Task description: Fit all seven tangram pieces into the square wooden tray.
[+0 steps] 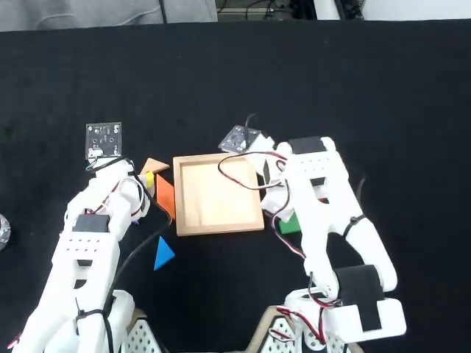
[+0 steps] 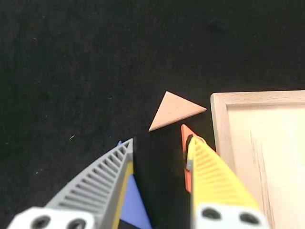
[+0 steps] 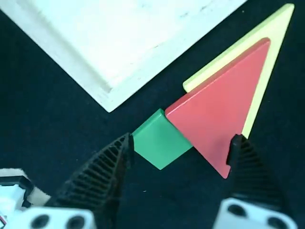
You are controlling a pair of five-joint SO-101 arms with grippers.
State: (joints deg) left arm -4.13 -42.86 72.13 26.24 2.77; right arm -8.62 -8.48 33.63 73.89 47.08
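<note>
The square wooden tray lies mid-table with nothing in it. My left gripper is open at its left side, low over the cloth. A tan triangle lies just ahead of the tips. An orange piece shows as a sliver along the yellow finger, and a blue piece lies partly under the grey finger. My right gripper is open by the tray's right side, straddling a green square and a red triangle that lies on a yellow triangle.
A blue triangle lies alone on the black cloth in front of the tray's left corner. The tray's corner is close to the green square. Both arm bases stand at the near edge.
</note>
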